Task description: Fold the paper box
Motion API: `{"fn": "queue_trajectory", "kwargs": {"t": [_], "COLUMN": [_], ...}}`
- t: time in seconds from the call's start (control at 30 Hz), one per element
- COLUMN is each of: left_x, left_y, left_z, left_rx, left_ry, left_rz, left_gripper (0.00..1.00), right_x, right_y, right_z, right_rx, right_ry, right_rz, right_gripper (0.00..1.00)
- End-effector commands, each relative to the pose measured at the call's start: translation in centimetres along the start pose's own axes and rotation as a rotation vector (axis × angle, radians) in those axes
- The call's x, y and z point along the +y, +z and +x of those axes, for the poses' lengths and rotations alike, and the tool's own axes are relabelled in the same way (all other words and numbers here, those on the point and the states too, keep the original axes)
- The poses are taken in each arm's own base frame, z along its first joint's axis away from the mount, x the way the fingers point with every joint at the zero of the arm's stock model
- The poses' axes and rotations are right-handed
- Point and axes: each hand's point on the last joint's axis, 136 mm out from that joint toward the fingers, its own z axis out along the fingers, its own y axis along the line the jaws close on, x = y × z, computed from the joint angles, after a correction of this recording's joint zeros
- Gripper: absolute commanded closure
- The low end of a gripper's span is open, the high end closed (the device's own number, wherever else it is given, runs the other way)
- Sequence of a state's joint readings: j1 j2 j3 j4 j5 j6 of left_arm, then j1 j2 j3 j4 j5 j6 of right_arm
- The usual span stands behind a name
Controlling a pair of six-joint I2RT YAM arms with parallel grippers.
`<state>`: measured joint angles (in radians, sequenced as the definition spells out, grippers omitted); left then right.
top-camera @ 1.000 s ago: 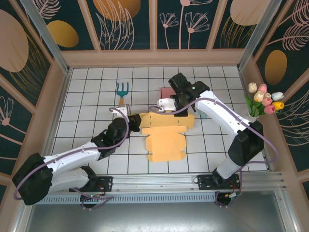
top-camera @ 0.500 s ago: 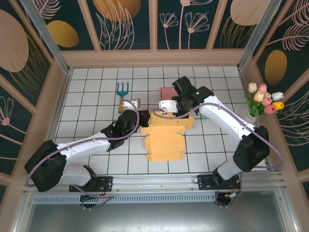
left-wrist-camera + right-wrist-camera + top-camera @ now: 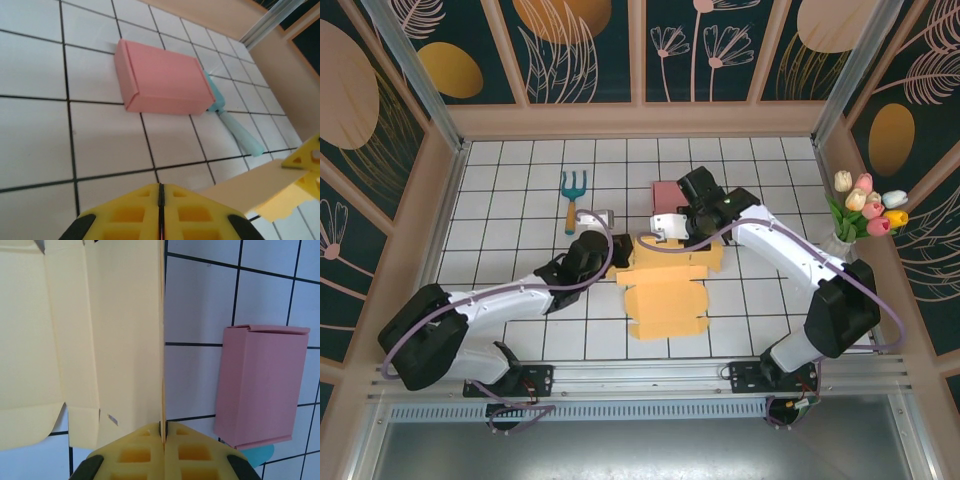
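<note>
Compared with a second ago, the left arm has stretched a good way toward the middle of the table [image 3: 500,200]. The left gripper [image 3: 602,217] is now just beside the far left corner of the paper box [image 3: 665,295]. The right arm only nudged back a little. The box is a yellow sheet, mostly unfolded, lying about mid-table and a bit toward the near edge.

In the wrist view the right gripper [image 3: 162,427] is clamped on the edge of one flap, which stands upright, edge-on between the pads. The left gripper's pads [image 3: 125,215] are pressed together with nothing visible between them, and a yellow flap sits off to its right.

A closed pink box [image 3: 667,192] lies just behind the yellow one, toward the far edge. A teal garden fork [image 3: 573,185] lies further left.
</note>
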<state>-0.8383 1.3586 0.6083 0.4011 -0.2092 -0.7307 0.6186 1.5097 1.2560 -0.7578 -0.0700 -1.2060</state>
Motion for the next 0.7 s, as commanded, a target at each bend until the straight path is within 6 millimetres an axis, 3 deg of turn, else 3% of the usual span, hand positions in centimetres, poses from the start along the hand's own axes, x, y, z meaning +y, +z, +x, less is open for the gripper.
{"fn": "queue_trajectory", "kwargs": {"t": [0.0, 0.2, 0.33, 0.67], "left_x": [1.0, 4.0, 5.7, 6.9], "left_y": [-0.7, -0.1, 0.5, 2.0], "left_z": [1.4, 4.0, 5.1, 7.3], "left_rx": [0.015, 0.067, 0.088, 0.149], "left_ry": [0.001, 0.007, 0.0, -0.027], "left_rz": [-0.002, -0.093, -0.169, -0.214], "left_gripper": [0.87, 0.83, 0.69, 0.51], "right_x": [-1.2, -1.3, -1.2, -1.3], "right_y": [-0.6, 0.0, 0.6, 2.0], "right_z": [-0.4, -0.2, 0.7, 1.5], "right_rx": [-0.035, -0.053, -0.039, -0.031], "right_ry": [0.009, 0.036, 0.047, 0.066], "right_rz": [0.072, 0.073, 0.072, 0.045], "right_gripper": [1.0, 1.0, 1.0, 1.0]}}
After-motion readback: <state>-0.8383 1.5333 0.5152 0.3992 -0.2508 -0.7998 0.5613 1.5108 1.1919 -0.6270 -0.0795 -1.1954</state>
